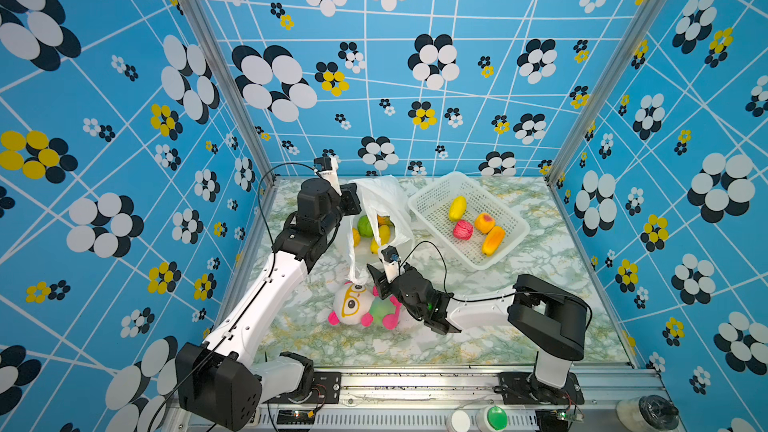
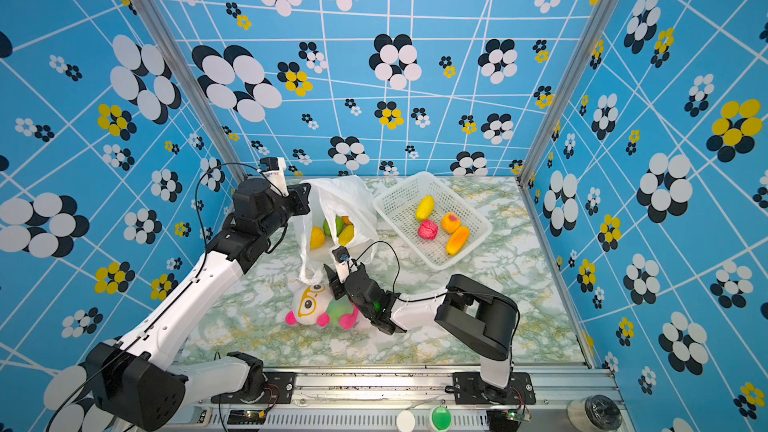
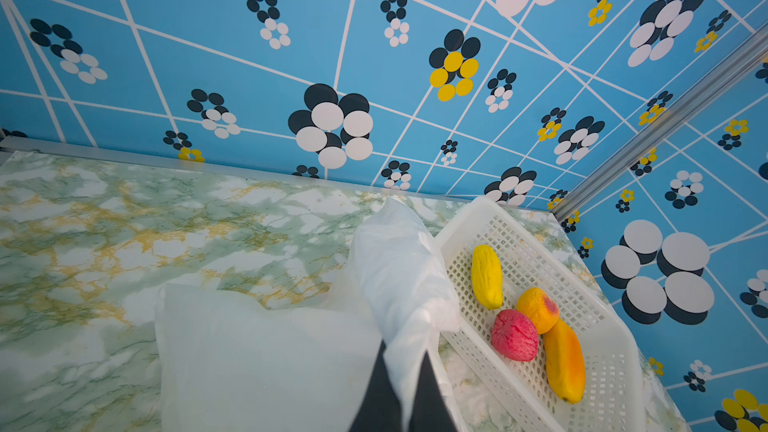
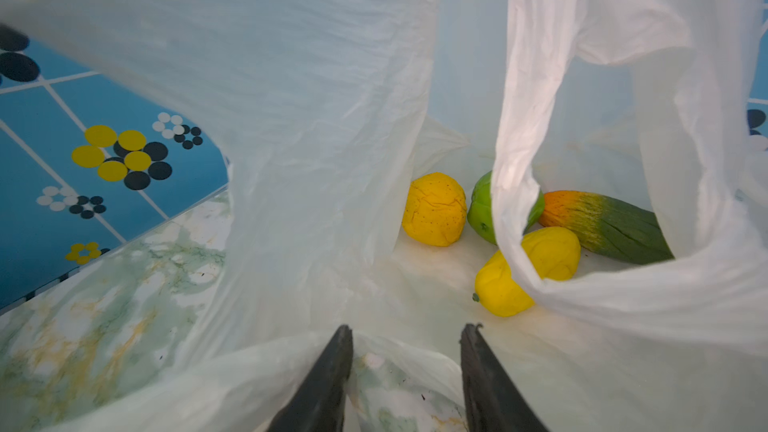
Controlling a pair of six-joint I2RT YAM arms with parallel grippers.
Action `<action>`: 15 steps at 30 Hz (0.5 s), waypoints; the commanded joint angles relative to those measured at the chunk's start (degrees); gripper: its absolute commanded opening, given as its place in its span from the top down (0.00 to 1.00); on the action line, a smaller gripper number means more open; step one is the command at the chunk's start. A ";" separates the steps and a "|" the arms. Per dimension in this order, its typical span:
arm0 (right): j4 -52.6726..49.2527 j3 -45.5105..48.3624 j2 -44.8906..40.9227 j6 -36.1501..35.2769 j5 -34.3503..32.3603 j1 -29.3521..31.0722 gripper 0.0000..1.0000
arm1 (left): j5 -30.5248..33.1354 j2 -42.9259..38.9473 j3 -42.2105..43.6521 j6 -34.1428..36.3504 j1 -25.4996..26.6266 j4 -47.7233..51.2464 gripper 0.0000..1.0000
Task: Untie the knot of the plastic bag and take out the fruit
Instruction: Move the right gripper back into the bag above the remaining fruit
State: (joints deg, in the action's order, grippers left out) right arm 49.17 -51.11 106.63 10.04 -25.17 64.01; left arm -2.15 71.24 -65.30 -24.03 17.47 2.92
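The plastic bag stands open at the back of the table. My left gripper is shut on a bunch of its upper edge and holds it up. No knot shows; a loose handle hangs toward the front. Inside the bag lie two yellow fruit, a green one and a long green-orange one. My right gripper is open at the bag's mouth, its jaws on either side of a low fold of the front rim. It holds nothing.
A white perforated basket to the right of the bag holds several fruit. A plush doll lies just in front of the bag, beside my right gripper. Patterned walls close three sides.
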 commanded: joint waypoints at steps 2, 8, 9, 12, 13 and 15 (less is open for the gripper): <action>-6.49 -6.49 3.91 5.31 -4.83 -2.04 0.58 | -0.78 -2.02 1.04 -0.24 -0.27 -1.33 1.00; -21.56 -18.70 10.90 11.27 -11.00 -4.37 0.41 | -0.81 -2.24 1.05 -0.25 -0.31 -1.34 1.00; -24.24 -21.14 12.33 11.75 -12.04 -4.50 0.39 | -1.00 -2.18 1.03 -0.16 -0.27 -1.39 1.00; -27.96 -26.33 15.64 12.26 -12.56 -4.55 0.34 | -3.13 -1.60 -0.01 1.10 0.16 -1.33 1.00; -28.87 -27.75 16.53 12.62 -12.49 -4.55 0.31 | -3.45 -1.34 -0.47 1.83 0.68 -1.07 1.00; -31.84 -31.27 18.92 13.49 -12.08 -4.48 0.26 | -3.34 -0.53 -1.55 3.27 2.10 -0.43 1.00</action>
State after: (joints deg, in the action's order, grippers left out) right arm 24.67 -78.52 122.69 21.12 -35.18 59.22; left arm -3.68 70.70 -64.99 -23.29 18.17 2.96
